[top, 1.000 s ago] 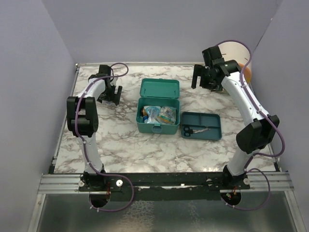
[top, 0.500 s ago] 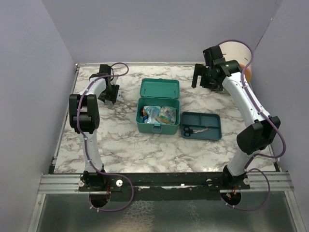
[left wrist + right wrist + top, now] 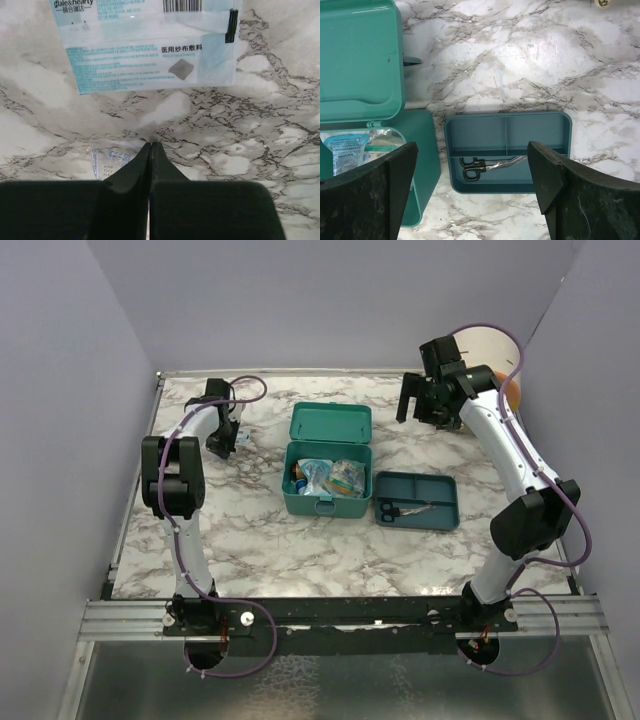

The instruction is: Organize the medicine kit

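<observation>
My left fingers (image 3: 151, 147) clenched on the edge of a small clear packet, near far-left corner of the counter (image 3: 270, 125); gauze packet (image 3: 150, 45) lies flat ahead. Keep shut, lift the clear packet to the box. Meanwhile my right fingers (image 3: 424, 410) hang released.

The table (image 3: 260, 540) I work over has a white marble-patterned top veined in grey and brown. It fills the floor of a small booth closed in by plain pale-lilac walls: a back wall (image 3: 330, 300), a left wall (image 3: 60, 440) and a right wall (image 3: 600, 460). Along the table's near edge runs a silver aluminium rail (image 3: 120, 620) with a dull grey metal sheet (image 3: 340, 680) of faint mottled sheen below it, and the light is soft and even, leaving only weak shadows on the marble.
</observation>
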You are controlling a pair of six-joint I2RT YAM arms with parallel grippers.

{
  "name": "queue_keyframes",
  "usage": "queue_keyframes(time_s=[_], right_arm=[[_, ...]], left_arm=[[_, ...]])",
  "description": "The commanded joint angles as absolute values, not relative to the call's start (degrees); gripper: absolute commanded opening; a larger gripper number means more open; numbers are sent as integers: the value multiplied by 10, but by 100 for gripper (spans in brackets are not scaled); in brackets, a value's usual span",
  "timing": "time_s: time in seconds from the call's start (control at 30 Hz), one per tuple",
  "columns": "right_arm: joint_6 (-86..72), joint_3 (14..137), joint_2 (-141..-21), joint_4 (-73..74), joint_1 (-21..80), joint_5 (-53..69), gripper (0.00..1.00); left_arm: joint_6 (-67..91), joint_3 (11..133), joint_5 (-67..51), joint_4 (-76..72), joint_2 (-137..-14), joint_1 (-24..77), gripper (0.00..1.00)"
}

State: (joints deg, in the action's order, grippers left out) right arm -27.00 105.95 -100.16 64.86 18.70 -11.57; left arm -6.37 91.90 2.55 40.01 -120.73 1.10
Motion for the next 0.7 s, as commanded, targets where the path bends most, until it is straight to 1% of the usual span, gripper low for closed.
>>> queue_keyframes(time_s=[0.0, 0.17, 0.33, 0.4, 0.47, 0.57, 0.67], right_arm=[[-277, 1055, -991, 633, 187, -127, 92], [-276, 1054, -991, 628, 187, -128, 92], [-285, 1065, -994, 621, 187, -148, 92], [-288, 1074, -997, 620, 185, -157, 93], [-293, 1084, -1000, 619, 179, -162, 98], [-298, 1106, -1000, 615, 158, -164, 99], [-307, 1141, -997, 612, 127, -174, 100]], left_arm=[[-79, 915, 18, 418, -1161, 6, 0], [-99, 969, 9, 455, -1131, 7, 0], [-115, 1086, -27, 529, -1130, 31, 0], [-125, 1133, -38, 554, -1133, 64, 0], [-135, 1178, -44, 576, -1139, 110, 0], [-146, 1235, -61, 594, -1156, 193, 0], [-152, 1278, -105, 604, -1179, 247, 0]])
